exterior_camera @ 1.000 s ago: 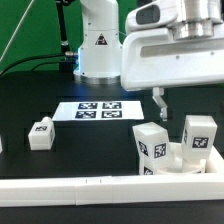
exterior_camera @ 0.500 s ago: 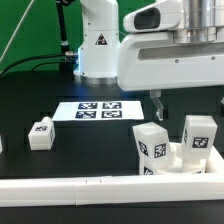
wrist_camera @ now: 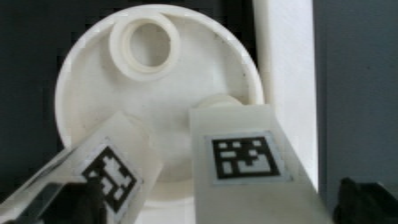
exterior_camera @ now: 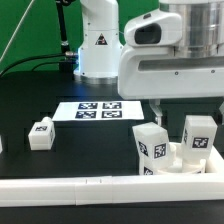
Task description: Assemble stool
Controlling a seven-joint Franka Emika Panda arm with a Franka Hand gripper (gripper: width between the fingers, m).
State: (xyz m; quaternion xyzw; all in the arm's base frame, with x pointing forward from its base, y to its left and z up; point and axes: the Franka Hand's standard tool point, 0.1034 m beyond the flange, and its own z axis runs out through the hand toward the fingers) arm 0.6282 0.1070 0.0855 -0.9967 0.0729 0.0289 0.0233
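Observation:
The stool's round white seat disc (exterior_camera: 185, 158) lies at the exterior view's lower right. Two tagged white legs (exterior_camera: 152, 144) (exterior_camera: 198, 135) stand upright in it. A third leg (exterior_camera: 41, 133) lies loose toward the exterior view's left. My gripper (exterior_camera: 188, 104) hangs open just above the two standing legs, holding nothing. In the wrist view the seat disc (wrist_camera: 160, 100) shows an empty socket (wrist_camera: 151, 45). Only the right tagged leg sits between my dark fingertips (wrist_camera: 43, 198), and the gripper (wrist_camera: 205, 208) is open around it without touching.
The marker board (exterior_camera: 100, 110) lies flat mid-table in front of the robot base (exterior_camera: 97, 45). A long white rail (exterior_camera: 90, 186) runs along the front edge, close against the seat; it also shows beside the disc as the rail (wrist_camera: 281, 60) in the wrist view.
The hand has come lower and slightly toward the exterior view's left, looming larger over the seat. The jaws stay open. The stool parts have not moved.

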